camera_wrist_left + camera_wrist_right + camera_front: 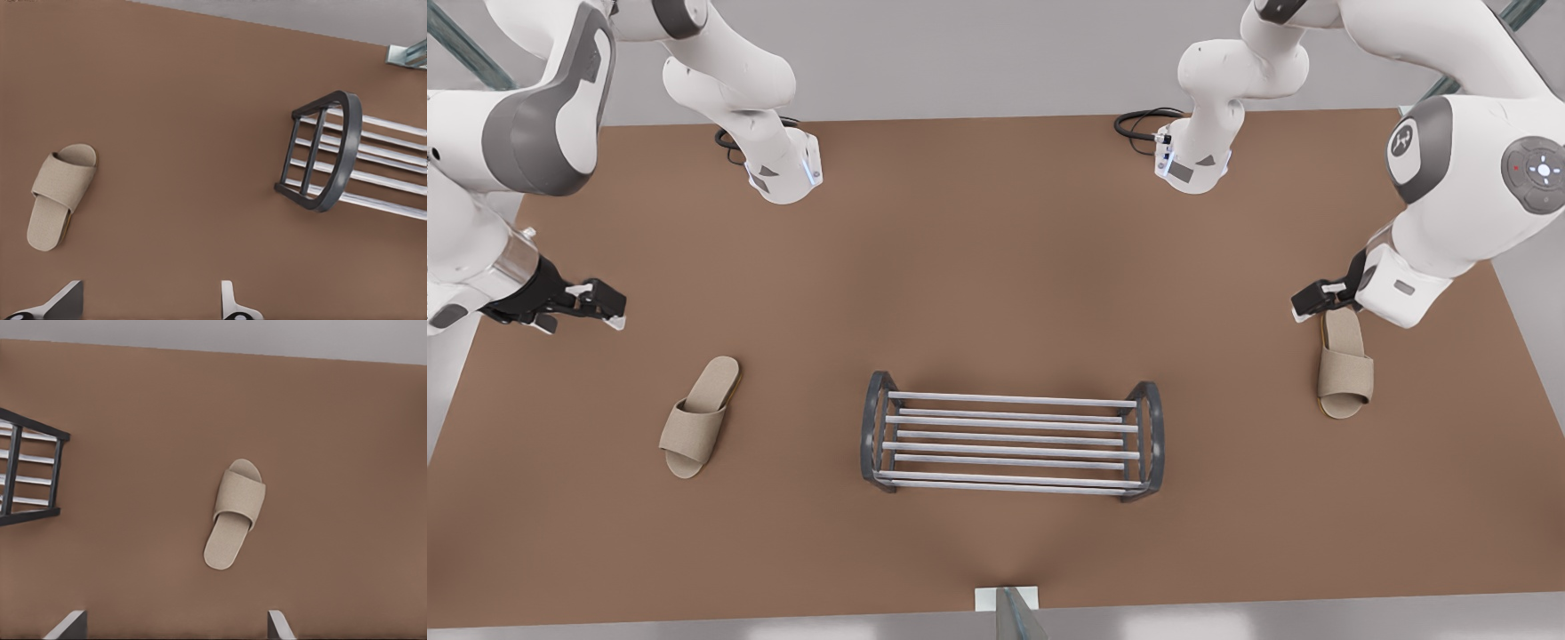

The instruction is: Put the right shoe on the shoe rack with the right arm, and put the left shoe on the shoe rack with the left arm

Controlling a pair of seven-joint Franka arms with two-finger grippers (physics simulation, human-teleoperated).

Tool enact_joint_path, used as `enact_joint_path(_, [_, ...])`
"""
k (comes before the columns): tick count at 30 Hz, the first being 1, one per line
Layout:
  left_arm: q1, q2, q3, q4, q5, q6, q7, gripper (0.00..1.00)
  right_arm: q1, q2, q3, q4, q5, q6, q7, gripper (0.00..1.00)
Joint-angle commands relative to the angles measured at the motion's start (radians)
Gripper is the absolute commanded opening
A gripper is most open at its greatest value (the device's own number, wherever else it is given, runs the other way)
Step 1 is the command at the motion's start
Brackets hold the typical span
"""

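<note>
Both claws hang with fingers apart: left claw [1316,300] off to the side of the left shoe's [1345,363] heel, right claw [600,307] above the right shoe [699,415]; shoe rack [1012,438] between.

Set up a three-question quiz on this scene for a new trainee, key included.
1. True or false: one slipper already lies on the shoe rack.
2. Multiple choice: the left gripper hangs A) over the rack's bars, B) by the heel end of the left shoe, C) against the rack's end frame.
3. Fill in: the right gripper, at the front view's right and just above the right shoe, has its fingers ____.

Key:
1. False; both slippers lie on the table.
2. B.
3. Open.
</note>
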Motion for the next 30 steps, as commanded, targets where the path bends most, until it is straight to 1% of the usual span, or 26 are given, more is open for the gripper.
enact_joint_path(1, [0.000, -0.031, 0.000, -0.045, -0.001, 0.060, -0.030, 1.00, -0.006, 0.009, 0.000, -0.041, 0.019, 0.018, -0.037, 1.00])
enact_joint_path(2, [-0.002, -0.091, 0.006, -0.148, -0.001, 0.176, -0.036, 1.00, -0.008, -0.022, 0.000, -0.127, 0.019, 0.094, -0.037, 1.00])
enact_joint_path(3, [-0.002, -0.117, 0.024, -0.188, -0.012, 0.199, -0.037, 1.00, -0.008, -0.050, 0.000, -0.176, 0.019, 0.132, -0.037, 1.00])
enact_joint_path(4, [-0.002, -0.192, 0.092, -0.332, -0.123, 0.320, -0.039, 1.00, -0.008, -0.126, 0.000, -0.332, 0.019, 0.263, -0.046, 1.00])
enact_joint_path(5, [-0.002, -0.249, 0.147, -0.434, -0.192, 0.397, -0.031, 1.00, -0.003, -0.152, 0.001, -0.394, 0.011, 0.316, -0.055, 1.00])
enact_joint_path(6, [-0.002, -0.306, 0.215, -0.588, -0.307, 0.547, 0.016, 1.00, 0.003, -0.148, 0.004, -0.412, 0.005, 0.325, -0.162, 1.00])
enact_joint_path(7, [-0.002, -0.329, 0.238, -0.732, -0.430, 0.722, 0.108, 1.00, 0.009, -0.139, 0.027, -0.434, -0.030, 0.338, -0.190, 1.00])
enact_joint_path(8, [-0.002, -0.327, 0.265, -0.762, -0.528, 0.753, 0.180, 1.00, 0.011, -0.139, 0.037, -0.481, -0.081, 0.383, -0.210, 1.00])
enact_joint_path(9, [-0.002, -0.318, 0.342, -0.823, -0.706, 0.762, 0.386, 1.00, 0.011, -0.140, 0.072, -0.561, -0.153, 0.471, -0.245, 1.00])
enact_joint_path(10, [-0.002, -0.315, 0.382, -0.884, -0.808, 0.799, 0.540, 1.00, 0.011, -0.151, 0.089, -0.607, -0.203, 0.520, -0.291, 1.00])
enact_joint_path(11, [-0.002, -0.300, 0.434, -0.947, -0.932, 0.813, 0.772, 1.00, 0.009, -0.177, 0.101, -0.702, -0.308, 0.666, -0.342, 1.00])
enact_joint_path(12, [-0.002, -0.290, 0.471, -0.985, -0.983, 0.831, 0.916, 1.00, 0.009, -0.175, 0.101, -0.750, -0.412, 0.762, -0.350, 1.00])
enact_joint_path(13, [-0.002, -0.277, 0.501, -1.024, -1.036, 0.859, 1.065, 1.00, 0.008, -0.174, 0.101, -0.843, -0.545, 0.922, -0.365, 1.00])
enact_joint_path(14, [0.000, -0.258, 0.501, -1.051, -1.113, 0.903, 1.193, 1.00, 0.002, -0.202, 0.101, -0.940, -0.591, 1.048, -0.376, 1.00])
enact_joint_path(16, [0.001, -0.212, 0.505, -1.085, -1.246, 0.962, 1.438, 1.00, -0.037, -0.177, 0.087, -1.004, -0.926, 1.256, -0.368, 1.00])
enact_joint_path(17, [0.003, -0.182, 0.506, -1.085, -1.297, 0.973, 1.578, 1.00, -0.038, -0.162, 0.047, -1.006, -1.098, 1.338, -0.312, 1.00])
enact_joint_path(18, [0.003, -0.152, 0.508, -1.087, -1.334, 1.005, 1.693, 1.00, -0.037, -0.151, 0.011, -1.001, -1.367, 1.362, -0.114, 1.00])
enact_joint_path(20, [0.015, -0.117, 0.526, -1.085, -1.375, 1.025, 1.877, 1.00, -0.002, -0.076, 0.007, -0.983, -1.897, 1.361, 0.478, 1.00])
enact_joint_path(21, [0.029, -0.088, 0.540, -1.085, -1.377, 1.026, 1.914, 1.00, 0.002, -0.044, 0.001, -0.972, -2.014, 1.359, 0.624, 1.00])
enact_joint_path(23, [0.049, -0.030, 0.543, -1.081, -1.470, 1.023, 2.024, 1.00, 0.031, -0.039, -0.011, -1.006, -2.021, 1.320, 0.704, 1.00])
enact_joint_path(24, [0.058, 0.022, 0.543, -1.075, -1.542, 1.020, 2.115, 1.00, 0.060, -0.021, -0.016, -1.021, -2.089, 1.273, 0.820, 1.00])
enact_joint_path(25, [0.077, 0.055, 0.543, -1.061, -1.589, 1.012, 2.167, 1.00, 0.063, -0.002, -0.016, -1.044, -2.213, 1.240, 0.962, 1.00])
enact_joint_path(26, [0.092, 0.055, 0.543, -1.062, -1.630, 0.990, 2.165, 1.00, 0.063, -0.001, -0.016, -1.081, -2.280, 1.209, 1.047, 1.00])
enact_joint_path(27, [0.124, 0.085, 0.543, -1.062, -1.720, 0.920, 2.165, 1.00, 0.064, 0.035, -0.016, -1.092, -2.362, 1.143, 1.136, 1.00])
enact_joint_path(28, [0.152, 0.091, 0.543, -1.062, -1.753, 0.913, 2.162, 1.00, 0.077, 0.044, -0.017, -1.102, -2.411, 1.140, 1.200, 1.00])
enact_joint_path(30, [0.178, 0.091, 0.543, -1.064, -1.845, 0.876, 2.159, 1.00, 0.077, 0.045, -0.029, -1.118, -2.440, 1.115, 1.226, 1.00])
